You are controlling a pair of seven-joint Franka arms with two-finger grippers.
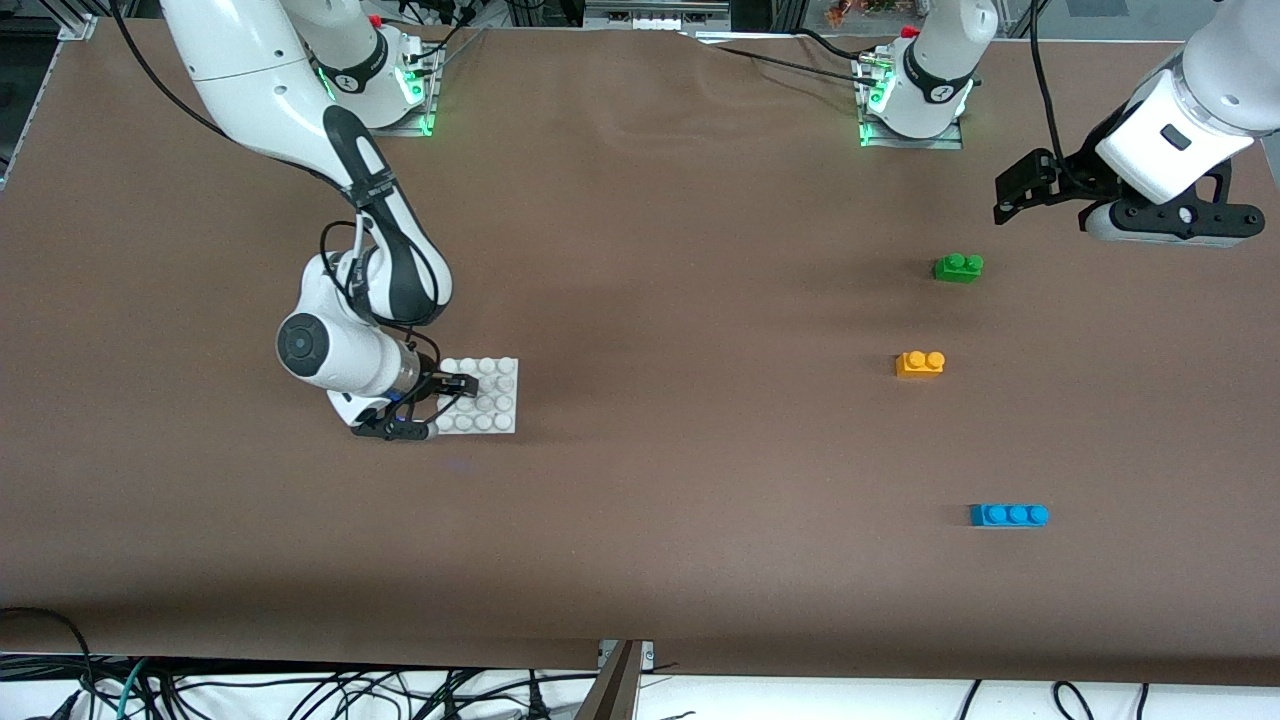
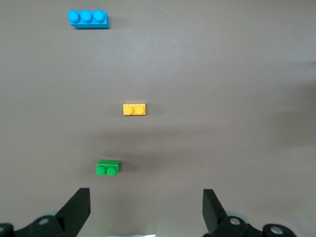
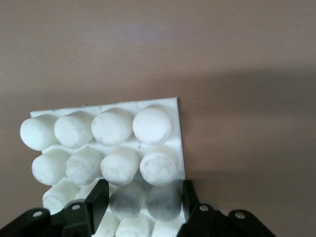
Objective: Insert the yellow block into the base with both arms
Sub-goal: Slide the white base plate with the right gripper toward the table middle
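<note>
The yellow block lies on the brown table toward the left arm's end, with nothing touching it. The white studded base lies flat toward the right arm's end. My right gripper is low at the base's edge. It is shut on the base, with two studs at that edge between its fingers. My left gripper hangs open and empty over the table. It is high up, well apart from the green brick and the yellow block.
A green two-stud brick lies farther from the front camera than the yellow block. A blue three-stud brick lies nearer to it. A wide stretch of brown table separates the base from the bricks.
</note>
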